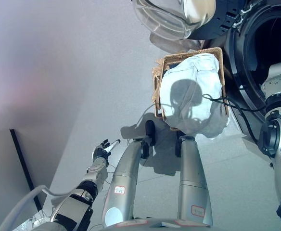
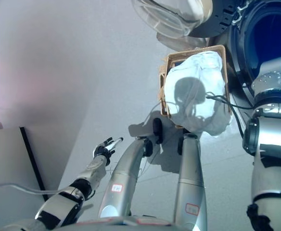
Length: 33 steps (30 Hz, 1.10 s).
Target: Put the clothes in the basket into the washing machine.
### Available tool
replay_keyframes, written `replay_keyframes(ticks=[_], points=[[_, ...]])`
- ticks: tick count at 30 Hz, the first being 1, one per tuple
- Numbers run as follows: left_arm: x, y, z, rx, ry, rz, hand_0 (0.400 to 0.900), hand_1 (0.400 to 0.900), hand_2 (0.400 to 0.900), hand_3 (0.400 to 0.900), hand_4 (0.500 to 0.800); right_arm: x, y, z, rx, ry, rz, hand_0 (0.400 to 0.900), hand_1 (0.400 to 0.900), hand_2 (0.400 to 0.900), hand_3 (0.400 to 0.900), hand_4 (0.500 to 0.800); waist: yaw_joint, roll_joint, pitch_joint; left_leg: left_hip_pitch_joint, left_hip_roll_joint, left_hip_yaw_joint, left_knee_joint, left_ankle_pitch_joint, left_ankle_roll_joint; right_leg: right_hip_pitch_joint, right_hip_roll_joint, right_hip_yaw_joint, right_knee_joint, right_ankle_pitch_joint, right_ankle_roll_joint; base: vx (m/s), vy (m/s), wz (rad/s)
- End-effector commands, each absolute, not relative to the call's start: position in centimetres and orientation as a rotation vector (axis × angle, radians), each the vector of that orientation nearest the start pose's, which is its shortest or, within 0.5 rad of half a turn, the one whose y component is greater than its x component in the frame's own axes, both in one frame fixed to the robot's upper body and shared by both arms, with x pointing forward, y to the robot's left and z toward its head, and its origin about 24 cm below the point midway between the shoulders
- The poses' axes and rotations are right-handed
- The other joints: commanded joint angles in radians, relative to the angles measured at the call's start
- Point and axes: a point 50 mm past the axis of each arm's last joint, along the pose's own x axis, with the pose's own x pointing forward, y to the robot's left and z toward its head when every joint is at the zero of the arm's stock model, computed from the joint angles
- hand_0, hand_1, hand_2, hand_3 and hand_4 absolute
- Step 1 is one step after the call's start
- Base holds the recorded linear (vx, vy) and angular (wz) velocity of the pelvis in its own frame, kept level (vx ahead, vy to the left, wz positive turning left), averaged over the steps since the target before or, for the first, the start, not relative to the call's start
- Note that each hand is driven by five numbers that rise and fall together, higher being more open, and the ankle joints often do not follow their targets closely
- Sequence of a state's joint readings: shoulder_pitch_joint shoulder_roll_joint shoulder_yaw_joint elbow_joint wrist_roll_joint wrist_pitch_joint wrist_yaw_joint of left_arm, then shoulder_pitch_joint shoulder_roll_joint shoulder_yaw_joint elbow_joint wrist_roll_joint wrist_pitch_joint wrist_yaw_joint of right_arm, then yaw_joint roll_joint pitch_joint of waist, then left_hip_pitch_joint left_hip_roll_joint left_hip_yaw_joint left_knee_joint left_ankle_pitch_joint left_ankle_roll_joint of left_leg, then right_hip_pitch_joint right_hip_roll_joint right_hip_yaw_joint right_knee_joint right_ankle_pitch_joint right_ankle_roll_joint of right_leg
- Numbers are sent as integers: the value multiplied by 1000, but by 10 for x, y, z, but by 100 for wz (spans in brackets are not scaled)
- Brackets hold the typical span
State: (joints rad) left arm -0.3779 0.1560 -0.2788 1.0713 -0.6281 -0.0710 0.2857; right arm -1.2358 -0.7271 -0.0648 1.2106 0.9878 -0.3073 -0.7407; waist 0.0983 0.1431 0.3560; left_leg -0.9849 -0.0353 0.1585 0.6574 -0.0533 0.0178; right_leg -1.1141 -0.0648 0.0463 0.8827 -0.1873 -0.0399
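Wicker basket sits on the floor just ahead of the robot, right beside the washing machine and its open drum. The clear round door hangs swung open above the basket's far end. White clothes fill the basket and spill over its near rim toward the robot; no garment shows in the drum.

Left robot hand is out to the lower left, well apart from the basket, fingers straight and loose, grasping nothing. Right arm comes up the right side toward the drum opening, but the right robot hand itself does not show in either view, so its state can't be told.

Key relation: from the left robot hand the clothes lie forward and to the right, with the basket's long axis running away from the robot, roughly parallel to the machine front. The drum is right of the basket. The right arm is much nearer both the pile and the drum; the left has to cross inward to reach.

Judgement: nothing picked up yet, task at the start. Next move likely a reach onto the near overhanging part of the clothes.
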Motion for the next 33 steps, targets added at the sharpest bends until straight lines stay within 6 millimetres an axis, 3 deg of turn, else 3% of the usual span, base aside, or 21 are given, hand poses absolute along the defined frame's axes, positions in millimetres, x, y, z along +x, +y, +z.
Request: replay_keyframes(ticks=[1, 4, 7, 9, 14, 19, 22, 25, 27, 31, 33], points=[[225, 202, -108, -78, 774, 440, 900, 900, 900, 900, 800, 351, -348, 281, 504, -568, -1035, 900, 900, 900, 900, 800, -40, 20, -55, -9, -2, 16, -60, -17, -25, 1, 59, 19, -55, 28, 45, -31, 12, -3], [224, 204, -108, -88, 778, 449, 900, 900, 900, 900, 800, 361, -328, 256, 378, -513, -932, 900, 900, 900, 900, 800, -50, 8, -45, 4, 4, 11, -70, -14, -24, 21, 63, 11, -79, 41, 46, -24, 15, -7], [222, 206, -110, -85, 796, 461, 900, 900, 900, 900, 800, 364, -304, 215, 295, -452, -846, 900, 900, 900, 900, 800, -68, -7, -38, 44, 7, 6, -104, -8, -23, 66, 66, 0, -122, 53, 49, -4, 30, -4], [218, 207, -114, -85, 819, 464, 900, 900, 900, 900, 800, 361, -284, 176, 213, -373, -778, 900, 900, 900, 900, 800, -82, -16, -30, 88, 5, 1, -132, -3, -22, 115, 66, -5, -155, 64, 53, 17, 67, -6], [205, 209, -121, -72, 866, 472, 900, 900, 900, 900, 800, 338, -245, 95, 32, -182, -633, 900, 900, 900, 900, 800, -102, -39, -19, 215, 0, -12, -207, 0, -18, 252, 63, -14, -251, 96, 68, 17, 97, -11], [189, 216, -129, -48, 920, 478, 900, 900, 900, 900, 800, 310, -228, 27, -184, 51, -487, 900, 900, 900, 900, 800, -112, -74, -20, 383, 1, -25, -328, 29, -20, 433, 65, -22, -399, 144, 87, 19, 94, -10], [176, 221, -135, -2, 966, 458, 900, 900, 900, 900, 800, 283, -231, -23, -279, 273, -438, 900, 900, 900, 900, 800, -109, -95, -48, 525, -5, -38, -423, 53, -25, 580, 66, -27, -500, 168, 102, 73, 92, -10], [165, 227, -139, 66, 1010, 415, 900, 900, 900, 900, 800, 236, -234, -83, -375, 597, -369, 900, 900, 900, 900, 800, -106, -112, -91, 684, -9, -54, -547, 87, -40, 738, 69, -36, -616, 193, 118, 52, 74, -1], [155, 230, -143, 130, 1050, 381, 900, 900, 900, 900, 800, 204, -237, -110, -418, 779, -335, 900, 900, 900, 900, 800, -102, -117, -122, 762, -10, -59, -611, 102, -47, 820, 69, -39, -697, 206, 122, 52, 49, 0], [142, 236, -147, 147, 1097, 365, 900, 900, 900, 900, 800, 139, -249, -144, -354, 1105, -362, 900, 900, 900, 900, 800, -97, -131, -191, 892, 0, -64, -712, 122, -54, 949, 64, -50, -804, 227, 126, 52, 22, 3], [129, 240, -152, 154, 1153, 357, 900, 900, 900, 900, 800, 113, -254, -152, -318, 1218, -376, 900, 900, 900, 900, 800, -96, -135, -228, 947, 4, -59, -745, 122, -56, 1006, 61, -56, -838, 229, 127, 89, 1, 6]])
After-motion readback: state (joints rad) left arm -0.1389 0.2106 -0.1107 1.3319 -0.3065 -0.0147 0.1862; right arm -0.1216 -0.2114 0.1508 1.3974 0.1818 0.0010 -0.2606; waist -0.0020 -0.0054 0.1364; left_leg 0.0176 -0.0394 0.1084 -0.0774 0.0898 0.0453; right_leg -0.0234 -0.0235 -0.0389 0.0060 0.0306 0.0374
